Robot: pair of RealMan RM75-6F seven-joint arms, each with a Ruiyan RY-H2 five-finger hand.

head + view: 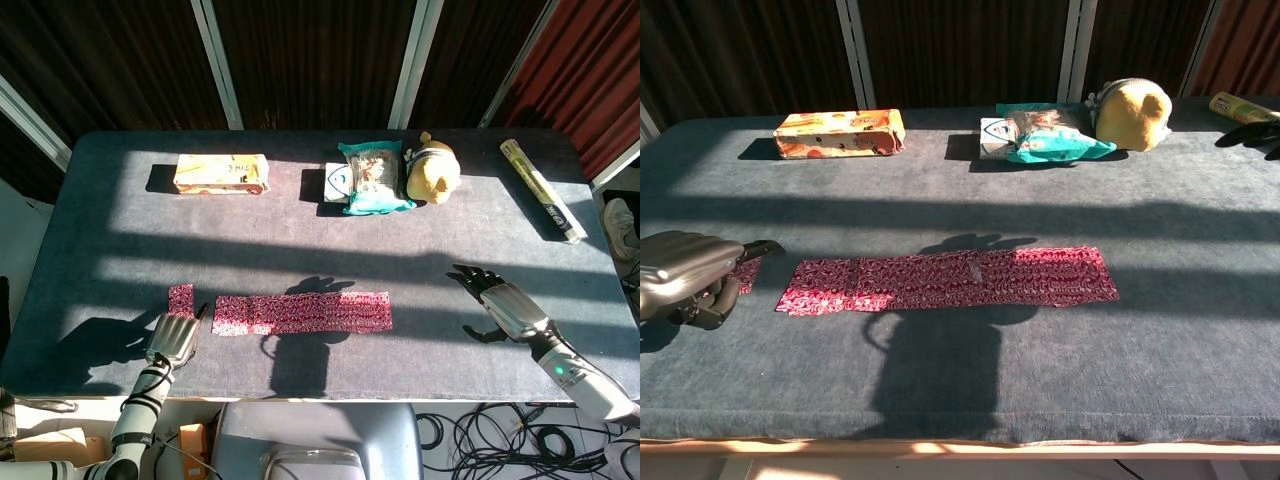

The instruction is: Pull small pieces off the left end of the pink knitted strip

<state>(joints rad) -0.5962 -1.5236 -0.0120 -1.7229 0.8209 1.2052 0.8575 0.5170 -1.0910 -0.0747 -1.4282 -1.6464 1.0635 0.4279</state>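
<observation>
- Pink strip (302, 313): I see it lying flat along the near half of the table (120, 230), partly under a shadow band.
- Small pink piece (181, 298): detached, just left of the strip's left end with bare cloth between them.
- Left hand (174, 338): at the near left edge, just toward me from the small piece; fingers curled inward, nothing grasped that I can see. In the chest view (685, 275) it hides part of the piece.
- Right hand (500, 303): near the right front edge, fingers spread, empty, well apart from the strip.
- Far row: box (221, 173), snack bag (374, 177), yellow plush (432, 172), tube (543, 189) at the right edge.
- Open room: wide bare cloth between far row and strip.
- Surface: dark grey cloth, striped with sunlight; dark panelled wall behind.
</observation>
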